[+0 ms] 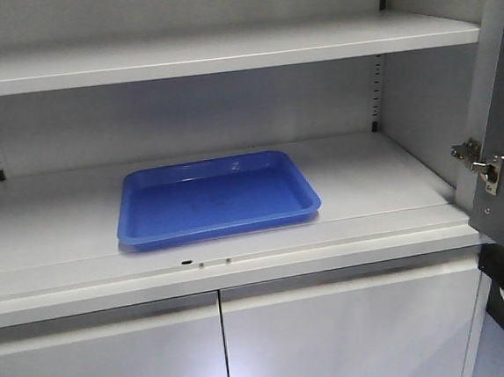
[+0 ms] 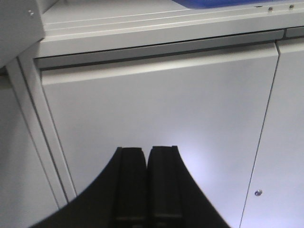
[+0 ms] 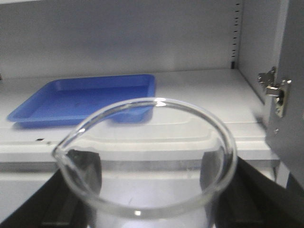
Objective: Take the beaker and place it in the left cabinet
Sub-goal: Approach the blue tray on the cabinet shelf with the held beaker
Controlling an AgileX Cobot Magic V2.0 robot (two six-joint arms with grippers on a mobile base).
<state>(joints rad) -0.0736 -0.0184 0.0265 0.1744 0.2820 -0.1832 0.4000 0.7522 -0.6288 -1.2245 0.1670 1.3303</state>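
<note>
Small clear glass beaker (image 3: pixel 145 159) sitting upright between dark fingers (image 3: pixel 52 209) of right gripper (image 3: pixel 148 194) — jaws pressing its wall on both sides, spout pointing left in wrist view. Beaker hanging in front of pale grey metal cabinet (image 1: pixel 366 178), outside it, not yet on shelf. Blue rectangular plastic tray (image 1: pixel 217 196) lying on wide shelf, apart from beaker. Left gripper (image 2: pixel 147 185) facing closed lower door (image 2: pixel 156 109) — black fingers pressed together, holding nothing.
</note>
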